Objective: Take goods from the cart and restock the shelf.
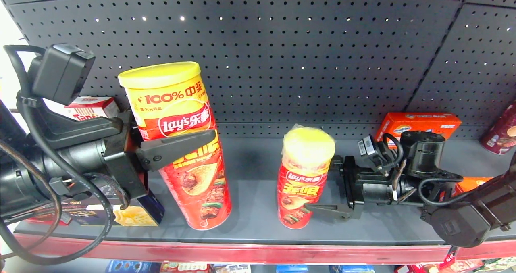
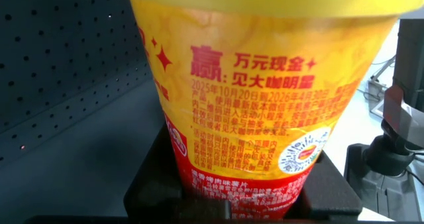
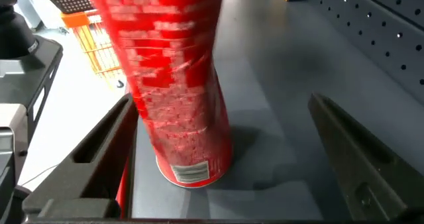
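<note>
A tall red and yellow chip can [image 1: 181, 144] is held tilted above the grey shelf [image 1: 258, 172], its base near the front edge. My left gripper [image 1: 193, 132] is shut on its middle; up close, the can [image 2: 258, 118] sits between the fingers [image 2: 159, 184]. To its right a shorter chip can [image 1: 304, 176] stands upright on the shelf. My right gripper [image 1: 322, 184] is open around it. In the right wrist view this can [image 3: 179, 98] is close against one finger [image 3: 106, 144], with a wide gap to the other.
An orange box [image 1: 417, 123] and a dark red can [image 1: 502, 134] stand at the back right. A white and red box [image 1: 90, 107] and a blue and yellow box [image 1: 129, 214] lie at the left. The pegboard wall [image 1: 282, 63] closes the back. An orange cart [image 3: 93, 45] stands off the shelf.
</note>
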